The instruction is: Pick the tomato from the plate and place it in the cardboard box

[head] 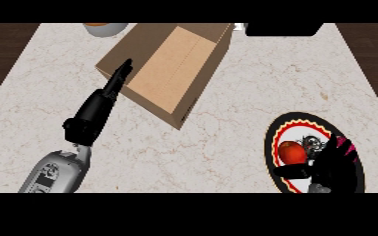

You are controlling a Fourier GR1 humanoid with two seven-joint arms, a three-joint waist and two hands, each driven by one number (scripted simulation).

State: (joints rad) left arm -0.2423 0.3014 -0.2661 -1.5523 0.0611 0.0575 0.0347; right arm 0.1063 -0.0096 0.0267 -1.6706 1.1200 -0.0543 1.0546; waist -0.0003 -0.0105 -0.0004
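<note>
1. The tomato [290,152] lies on the left part of the plate [270,145], red and round, with its top and left side in plain sight.
2. The plate has a black rim with a red and yellow zigzag ring inside it. It sits on the counter [221,130] at about 4 o'clock from the view's middle.
3. The right hand [328,166] is over the plate, at 4 o'clock from the tomato and just beside it. The hand is released: its thumb stretches toward 9 o'clock just under the tomato, its fingers [343,145] point toward 12, and nothing is closed round the fruit.
4. The cardboard box [177,65] lies open at 11 o'clock from the plate, well apart from it, with its plain brown inside showing.
5. The left hand [100,107] is released too. Its straight fingers [118,77] point toward 1 o'clock and their tips lie over the box's left side.
6. The grey left forearm [55,172] comes in at 7 o'clock.
7. A bowl [103,28] shows at the top edge, at 10 o'clock from the box.
8. A black object [284,29] sits at the top edge, at 2 o'clock from the box.
</note>
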